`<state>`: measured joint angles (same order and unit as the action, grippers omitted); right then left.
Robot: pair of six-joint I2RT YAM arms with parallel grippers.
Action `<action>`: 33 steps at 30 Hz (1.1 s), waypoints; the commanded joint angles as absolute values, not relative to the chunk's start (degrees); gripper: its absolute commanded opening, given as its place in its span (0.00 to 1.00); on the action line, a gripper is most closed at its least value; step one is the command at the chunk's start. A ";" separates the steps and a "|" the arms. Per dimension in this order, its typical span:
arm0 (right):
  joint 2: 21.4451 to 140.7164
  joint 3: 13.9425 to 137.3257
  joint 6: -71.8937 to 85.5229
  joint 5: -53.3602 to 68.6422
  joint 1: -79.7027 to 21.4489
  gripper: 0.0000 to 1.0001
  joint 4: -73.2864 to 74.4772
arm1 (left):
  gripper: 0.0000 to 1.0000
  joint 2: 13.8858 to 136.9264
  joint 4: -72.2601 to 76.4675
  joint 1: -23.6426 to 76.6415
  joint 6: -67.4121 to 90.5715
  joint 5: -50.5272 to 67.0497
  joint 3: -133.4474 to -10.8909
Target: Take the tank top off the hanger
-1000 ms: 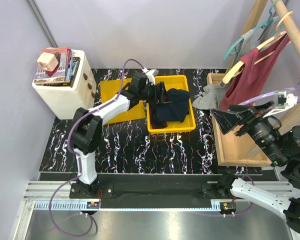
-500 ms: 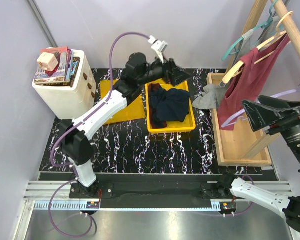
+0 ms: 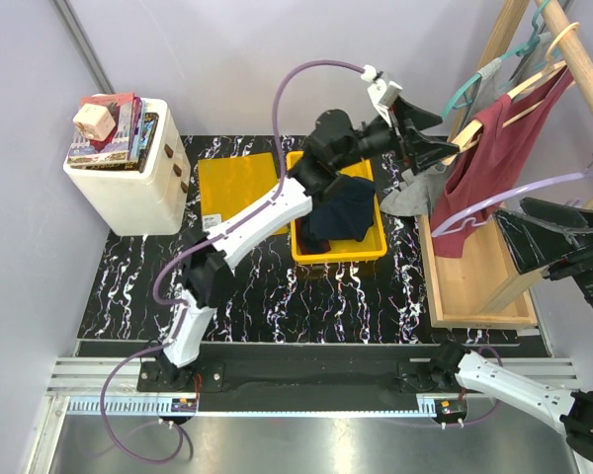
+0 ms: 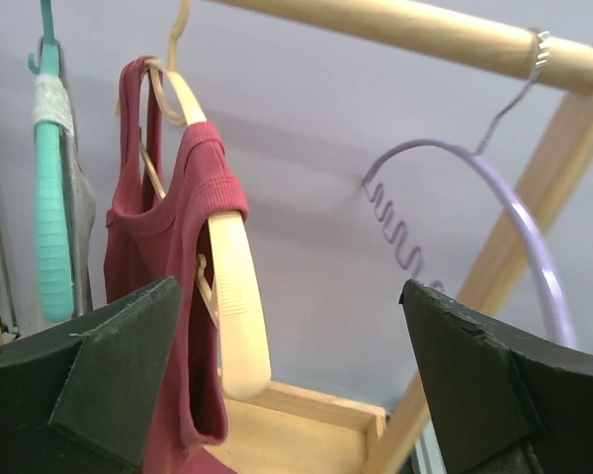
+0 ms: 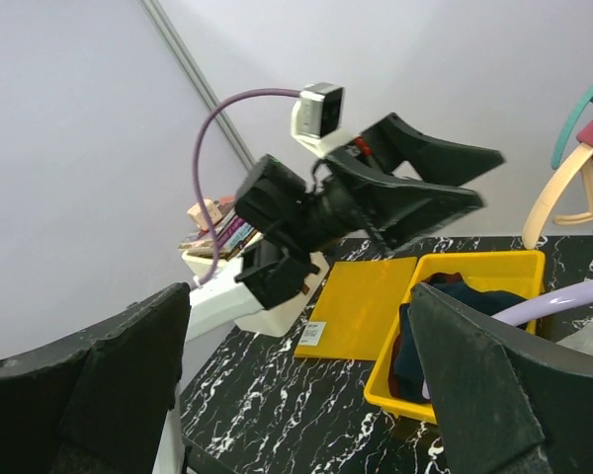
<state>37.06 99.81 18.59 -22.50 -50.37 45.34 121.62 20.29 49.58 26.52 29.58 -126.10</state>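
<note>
Approach step: my left gripper [image 3: 449,136] hung spread wide facing the tank top [image 3: 494,148] at two o'clock, and next I needed to pinch fabric, not the hanger [image 4: 232,306].

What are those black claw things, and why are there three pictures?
They are two robot arms, and each one ends in a two-finger claw. The big picture looks down from above and behind the arms. The other two pictures come from small cameras on the wrists, so each one shows its own black fingers at the bottom.

The left claw is open, up near a red tank top. The top hangs on a wooden hanger from a wooden rail. The right claw is open too. Neither claw holds anything.

On the black marbled table sit a yellow bin of dark clothes, a flat yellow board, a white drawer box with books on top, and a wooden tray.
</note>
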 commanded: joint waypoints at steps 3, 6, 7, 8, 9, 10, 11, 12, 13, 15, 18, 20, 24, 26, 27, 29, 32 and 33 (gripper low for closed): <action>37.00 99.94 20.30 -19.78 -50.54 1.00 45.44 | 0.97 126.46 23.37 52.82 22.58 12.33 -131.57; 36.83 99.58 20.65 -19.51 -50.45 1.00 45.44 | 0.91 129.18 25.13 53.08 25.39 9.16 -133.14; 36.83 99.49 20.74 -19.51 -50.54 1.00 45.44 | 0.88 129.98 25.40 53.17 25.84 8.97 -133.76; 36.65 99.49 20.74 -19.42 -50.54 1.00 45.44 | 0.86 130.77 25.75 53.26 26.10 8.79 -134.64; 36.56 99.41 20.74 -19.51 -50.54 1.00 45.44 | 0.86 132.35 25.75 53.61 26.45 8.79 -136.48; 36.48 99.32 20.92 -19.51 -50.62 1.00 45.44 | 0.84 133.15 25.84 53.79 26.72 8.70 -137.28; 36.30 99.23 20.92 -19.51 -50.54 1.00 45.35 | 0.81 133.76 26.10 53.88 26.89 8.79 -138.07; 36.21 99.23 20.92 -19.69 -50.54 1.00 45.44 | 0.78 134.81 26.28 54.22 26.98 8.44 -138.95; 36.12 99.14 20.92 -19.60 -50.54 1.00 45.44 | 0.75 135.17 26.28 54.40 26.98 8.09 -139.22; 35.86 99.05 20.92 -19.69 -50.54 1.00 45.35 | 0.65 135.87 26.63 54.84 26.55 7.30 -139.66; 35.77 98.79 20.83 -19.69 -50.54 1.00 45.26 | 0.57 136.67 27.59 55.28 25.93 6.86 -139.92; 35.51 98.62 20.83 -19.78 -50.62 1.00 45.35 | 0.53 137.11 28.30 55.72 24.62 6.51 -139.92; 34.98 98.44 21.01 -19.69 -50.54 1.00 45.26 | 0.34 138.07 28.91 56.69 24.08 4.75 -140.36; 34.54 98.35 21.09 -19.69 -50.54 1.00 45.26 | 0.33 138.34 29.27 56.78 24.17 4.48 -140.62; 34.45 98.26 21.09 -19.69 -50.54 1.00 45.26 | 0.30 138.34 29.27 56.86 24.17 4.48 -141.15; 34.10 98.17 21.09 -19.78 -50.54 1.00 45.35 | 0.09 137.73 29.09 57.04 24.17 4.48 -141.42; 33.66 98.26 20.92 -19.86 -50.54 1.00 45.26 | 0.00 135.89 28.22 58.18 22.95 3.43 -141.50; 33.58 98.35 21.00 -19.86 -50.54 1.00 45.35 | 0.00 135.44 27.95 58.27 22.77 3.43 -141.59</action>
